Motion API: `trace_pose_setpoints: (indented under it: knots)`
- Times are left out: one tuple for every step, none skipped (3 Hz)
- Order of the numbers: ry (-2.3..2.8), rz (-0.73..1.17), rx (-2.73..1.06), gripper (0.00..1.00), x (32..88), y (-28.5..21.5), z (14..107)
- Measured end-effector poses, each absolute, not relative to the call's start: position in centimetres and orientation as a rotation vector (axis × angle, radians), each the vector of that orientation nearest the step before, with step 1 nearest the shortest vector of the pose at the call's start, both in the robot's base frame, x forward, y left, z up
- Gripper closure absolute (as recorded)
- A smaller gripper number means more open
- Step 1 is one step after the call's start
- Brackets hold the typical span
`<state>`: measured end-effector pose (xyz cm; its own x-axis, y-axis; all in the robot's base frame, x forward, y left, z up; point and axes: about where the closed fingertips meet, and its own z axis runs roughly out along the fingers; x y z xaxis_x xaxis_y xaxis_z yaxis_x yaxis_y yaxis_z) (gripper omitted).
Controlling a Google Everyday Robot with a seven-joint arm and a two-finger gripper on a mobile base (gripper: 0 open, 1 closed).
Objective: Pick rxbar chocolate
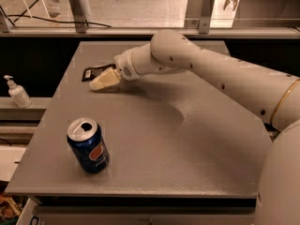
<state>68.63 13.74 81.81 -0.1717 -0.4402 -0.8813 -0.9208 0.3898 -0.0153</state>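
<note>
The rxbar chocolate [93, 72] is a small flat black bar with pale lettering. It lies on the grey table [187, 139] at the far left. My gripper [104, 80] is at the end of the white arm [197, 67], which reaches in from the right. It sits low over the table, just right of and in front of the bar, and its tip overlaps the bar's near right edge. The bar's right end is hidden behind the gripper.
A blue soda can [88, 146] stands upright and opened near the table's front left. A white pump bottle [18, 93] stands on a ledge to the left of the table. Metal posts and a rail run behind the far edge.
</note>
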Motion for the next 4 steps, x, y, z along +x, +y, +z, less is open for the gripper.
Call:
trace_pose_setpoints:
  knots:
    - [1.771, 0.697, -1.184, 0.42, 68.6, 13.9, 82.1]
    - [1.766, 0.696, -1.179, 0.64, 68.2, 13.3, 82.6]
    - [1.755, 0.705, -1.180, 0.88, 67.1, 12.5, 83.2]
    - [1.713, 0.710, -1.185, 1.00, 65.9, 11.8, 85.2]
